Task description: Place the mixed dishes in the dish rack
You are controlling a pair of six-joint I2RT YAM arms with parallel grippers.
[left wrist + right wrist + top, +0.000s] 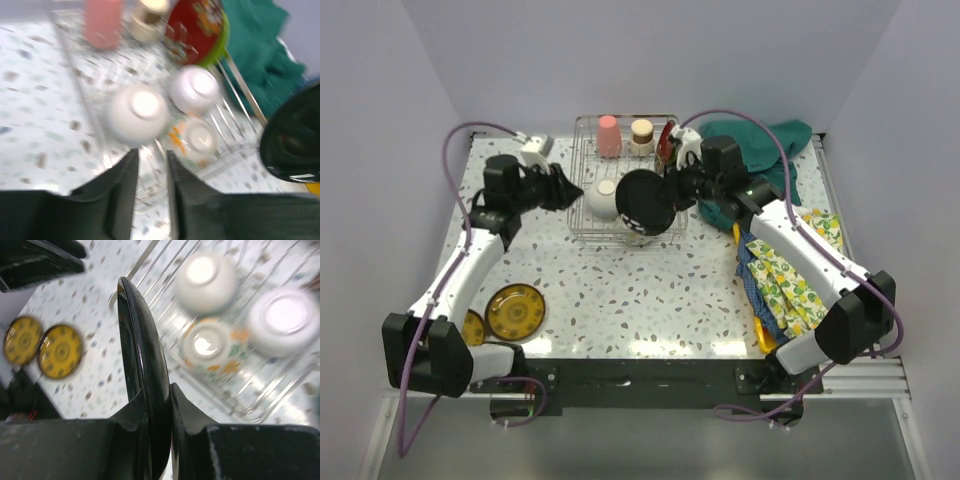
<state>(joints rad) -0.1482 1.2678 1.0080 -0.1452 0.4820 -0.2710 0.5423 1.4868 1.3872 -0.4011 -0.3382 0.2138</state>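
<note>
- Right gripper [157, 400] pinches the black plate [142, 340] by its rim and holds it tilted over the near right part of the dish rack [578, 150].
- Left gripper [152, 155] has its fingers partly spread with nothing between them. It hovers at the rack's left side, just beside a white bowl [139, 112].
- Inside the rack are two white bowls, one floral bowl [200, 137], one pink cup [609, 136] and one pale-topped cup [641, 135]. One red floral plate [195, 27] leans against one lime-green plate [220, 47].
- Two brown-gold plates [516, 311] lie flat, well to the rack's near left.
- One green cloth [760, 140] lies to the rack's right, and one yellow-patterned cloth [785, 280] to its near right.
- White speckled table [650, 290] with pale walls on three sides.
</note>
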